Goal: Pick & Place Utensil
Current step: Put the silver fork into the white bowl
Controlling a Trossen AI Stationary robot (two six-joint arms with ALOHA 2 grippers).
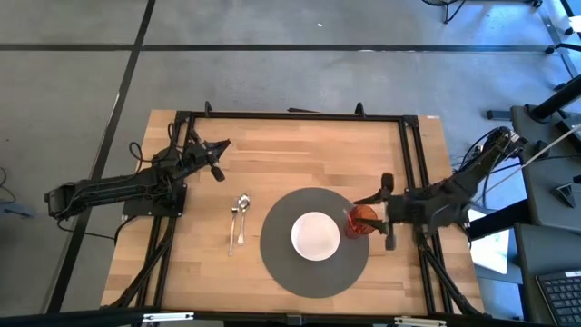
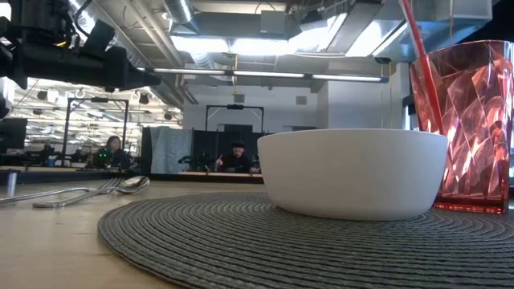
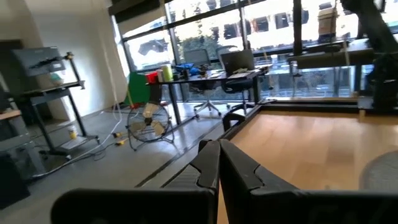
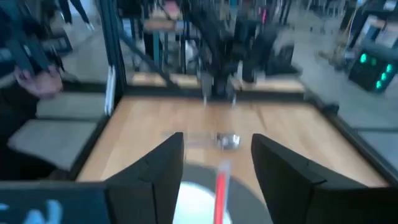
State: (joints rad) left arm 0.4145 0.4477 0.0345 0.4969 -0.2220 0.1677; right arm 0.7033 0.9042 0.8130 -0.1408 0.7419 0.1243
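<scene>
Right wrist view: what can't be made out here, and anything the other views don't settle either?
- Right wrist view: motion blur smears the utensils; fork and spoon cannot be separated.
- Right wrist view: red straw runs off the bottom edge; the cup is out of frame.
- Low view: red cup is cut by the right edge; white bowl hides its lower left side.
- High view: right gripper overlaps the cup but is high above it; there is no contact.
</scene>
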